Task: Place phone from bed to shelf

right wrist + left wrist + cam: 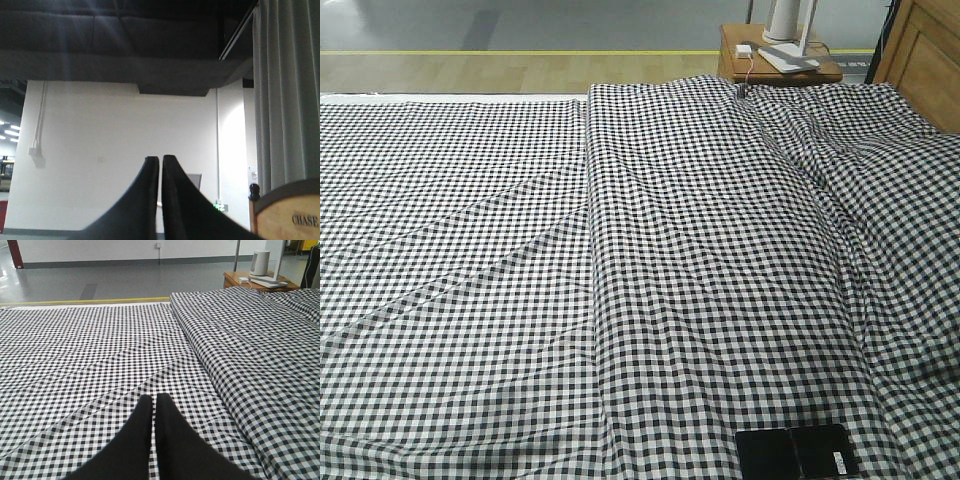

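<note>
– Checked gingham covers nearly the whole front view. Where is the phone?
– On the bed, at 5 o'clock, close to the lower edge. The phone lies flat and black, with 1 crease across its middle and a white sticker toward its 3 o'clock end. At 1 o'clock a brown nightstand stands past the bed's far edge.
– And the left wrist view?
– At 6 o'clock the left claw has its 2 black fingers pressed together with only a hairline between them, gripping nothing. Gingham stretches beyond it, and grey floor runs across 12 o'clock.
– Right wrist view?
– Again at 6 o'clock, the right claw has 2 fingers drawn together with nothing between them. It faces a white wall under a dark ceiling. A grey curtain hangs at 3 o'clock, and a wooden piece lettered CHASE sits at 5 o'clock.
</note>
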Motion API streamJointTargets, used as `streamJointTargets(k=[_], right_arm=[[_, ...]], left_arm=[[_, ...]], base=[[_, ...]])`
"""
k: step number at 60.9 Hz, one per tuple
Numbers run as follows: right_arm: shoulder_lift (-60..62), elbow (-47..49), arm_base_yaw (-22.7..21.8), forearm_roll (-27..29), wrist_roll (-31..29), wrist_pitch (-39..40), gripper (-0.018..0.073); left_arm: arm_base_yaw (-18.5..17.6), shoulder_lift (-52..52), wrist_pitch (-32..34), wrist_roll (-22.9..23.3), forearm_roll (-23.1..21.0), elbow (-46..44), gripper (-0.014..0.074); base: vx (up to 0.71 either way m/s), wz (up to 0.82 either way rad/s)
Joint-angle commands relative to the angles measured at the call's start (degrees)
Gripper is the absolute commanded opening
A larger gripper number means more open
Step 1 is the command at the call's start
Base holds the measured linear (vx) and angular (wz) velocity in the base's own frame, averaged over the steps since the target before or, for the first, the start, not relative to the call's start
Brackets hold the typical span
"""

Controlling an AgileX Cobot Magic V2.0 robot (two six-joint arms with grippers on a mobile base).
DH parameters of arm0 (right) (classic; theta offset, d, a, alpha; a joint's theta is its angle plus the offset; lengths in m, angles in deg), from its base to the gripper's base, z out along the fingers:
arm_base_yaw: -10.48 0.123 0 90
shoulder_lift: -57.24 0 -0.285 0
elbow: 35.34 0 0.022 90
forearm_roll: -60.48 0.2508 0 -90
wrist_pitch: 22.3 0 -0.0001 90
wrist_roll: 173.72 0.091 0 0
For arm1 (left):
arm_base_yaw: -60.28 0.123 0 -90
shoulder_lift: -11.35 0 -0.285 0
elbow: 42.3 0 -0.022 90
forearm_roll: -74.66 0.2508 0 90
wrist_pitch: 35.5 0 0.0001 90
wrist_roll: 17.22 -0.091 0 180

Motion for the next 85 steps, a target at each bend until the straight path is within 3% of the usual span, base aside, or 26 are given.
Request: streamJointTargets(k=[1, 21, 41, 51, 72, 85], right_arm=[[-5.55, 6.66, -0.30, -0.25, -0.50, -0.50, -0.0004], [-22.18, 23.89, -0.30, -0.25, -0.38, -24.17, 0.0009], [-35.60, 25.00, -0.30, -0.25, -0.38, -30.74, 0.0080], [-39.77, 25.00, -0.30, -0.25, -0.38, -34.45, 0.0220], [-41.02, 25.00, -0.30, -0.25, -0.38, -35.25, 0.0688], [-41.02, 25.00, -0.30, -0.25, -0.38, -35.19, 0.0719]], left_arm=[[-0.26, -0.38, 4.18, 0.22, -0.55, 0.13, 0.0001], [-0.26, -0.38, 4.18, 0.22, -0.55, 0.13, 0.0001], [-0.26, -0.38, 4.18, 0.22, -0.55, 0.13, 0.0001], [-0.26, -0.38, 4.18, 0.22, -0.55, 0.13, 0.0001], [-0.26, -0.38, 4.18, 0.22, -0.55, 0.13, 0.0001], [-0.26, -0.38, 4.18, 0.22, -0.55, 0.13, 0.0001]], base=[[0.00, 0.00], [0.00, 0.00], [0.00, 0.00], [0.00, 0.00], [0.00, 0.00], [0.00, 0.00]])
